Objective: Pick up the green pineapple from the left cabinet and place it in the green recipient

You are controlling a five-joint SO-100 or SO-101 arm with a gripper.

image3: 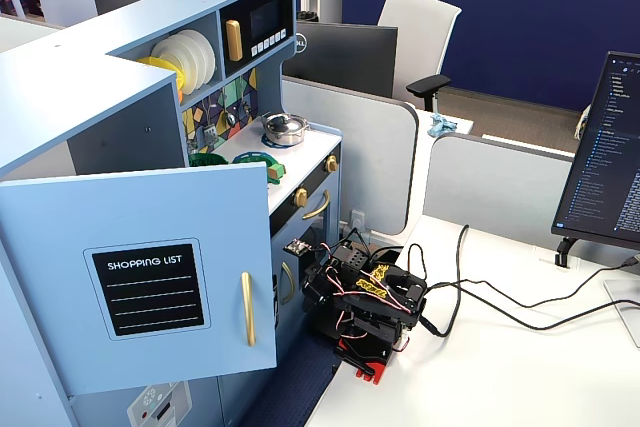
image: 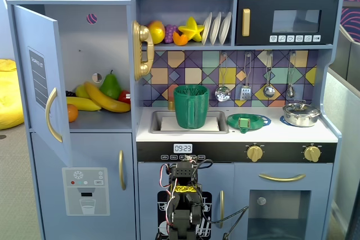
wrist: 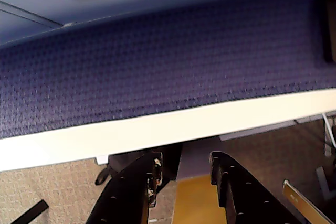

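The left cabinet (image: 107, 43) stands open, its door (image: 39, 77) swung out to the left; the door also shows in the other fixed view (image3: 140, 267). Inside lie a banana (image: 104, 100), a smooth green pear (image: 111, 86), an orange and other fruit. I cannot see the green pineapple in any view. The green recipient (image: 191, 107), a ribbed pitcher, stands upright in the sink. My arm (image: 183, 200) is folded low in front of the kitchen, far below the cabinet shelf. In the wrist view my gripper (wrist: 185, 161) is open and empty, facing a blue partition.
A flat green dish with a blue rim (image: 248, 121) and a silver pot (image: 301, 113) sit on the counter right of the sink. A black microwave (image: 287, 22) is top right. A shelf holds fruit and plates (image: 216, 27). Cables (image3: 500, 307) and a monitor (image3: 605, 167) are on the desk.
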